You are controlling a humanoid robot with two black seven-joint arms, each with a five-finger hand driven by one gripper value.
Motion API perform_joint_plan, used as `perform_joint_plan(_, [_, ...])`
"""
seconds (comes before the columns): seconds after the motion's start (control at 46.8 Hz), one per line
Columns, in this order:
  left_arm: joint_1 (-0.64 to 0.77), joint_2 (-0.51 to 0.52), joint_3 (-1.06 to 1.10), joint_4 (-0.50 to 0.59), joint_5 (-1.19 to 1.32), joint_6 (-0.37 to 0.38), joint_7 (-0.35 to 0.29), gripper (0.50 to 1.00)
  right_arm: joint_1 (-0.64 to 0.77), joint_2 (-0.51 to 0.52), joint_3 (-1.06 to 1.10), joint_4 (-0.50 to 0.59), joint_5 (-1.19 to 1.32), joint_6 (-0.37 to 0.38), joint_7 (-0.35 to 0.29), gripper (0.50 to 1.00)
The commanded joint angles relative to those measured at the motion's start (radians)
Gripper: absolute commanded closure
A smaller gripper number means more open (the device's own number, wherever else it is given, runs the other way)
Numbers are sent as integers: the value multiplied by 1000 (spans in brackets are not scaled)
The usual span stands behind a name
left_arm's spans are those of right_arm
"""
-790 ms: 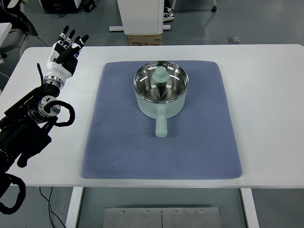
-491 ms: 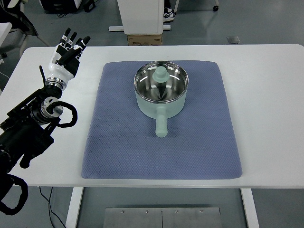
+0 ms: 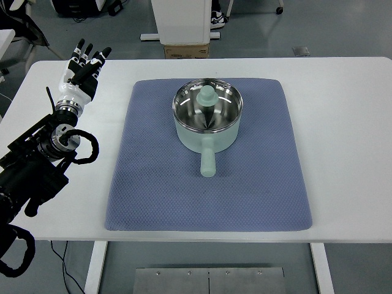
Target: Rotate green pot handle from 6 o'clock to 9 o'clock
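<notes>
Top view: left hand (image 3: 83,68) spread, well apart from green pot (image 3: 207,119) on blue mat (image 3: 153,184).

One green pot (image 3: 207,119) with one handle (image 3: 207,162), one blue mat (image 3: 153,184), one white table (image 3: 349,147), one cardboard box (image 3: 185,51), one robot hand (image 3: 81,72).

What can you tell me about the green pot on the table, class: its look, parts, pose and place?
The green pot is pale mint outside and shiny steel inside, round and upright. Its stubby handle points at the near table edge, at 6 o'clock. A mint knob, likely the lid's, shows inside it. It stands on the blue mat, slightly beyond centre. Nothing else touches it; the left hand is far off to the left.
</notes>
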Motion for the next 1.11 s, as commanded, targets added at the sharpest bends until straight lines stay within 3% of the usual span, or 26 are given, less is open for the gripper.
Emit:
perform_joint_plan(0.0, [-2, -1, 2, 0, 10, 2, 0, 500, 0, 0, 0, 0, 0, 0, 0, 500])
perform_joint_plan(0.683, [-20, 24, 10, -6, 18, 5, 1, 500, 0, 0, 0, 0, 0, 0, 0, 500])
perform_joint_plan(0.833, [-19, 29, 11, -69, 21, -7, 1, 500, 0, 0, 0, 1, 0, 0, 0, 500])
perform_joint_plan(1.089, [-40, 59, 11, -135, 298, 1, 4, 500, 0, 0, 0, 1, 0, 0, 0, 500])
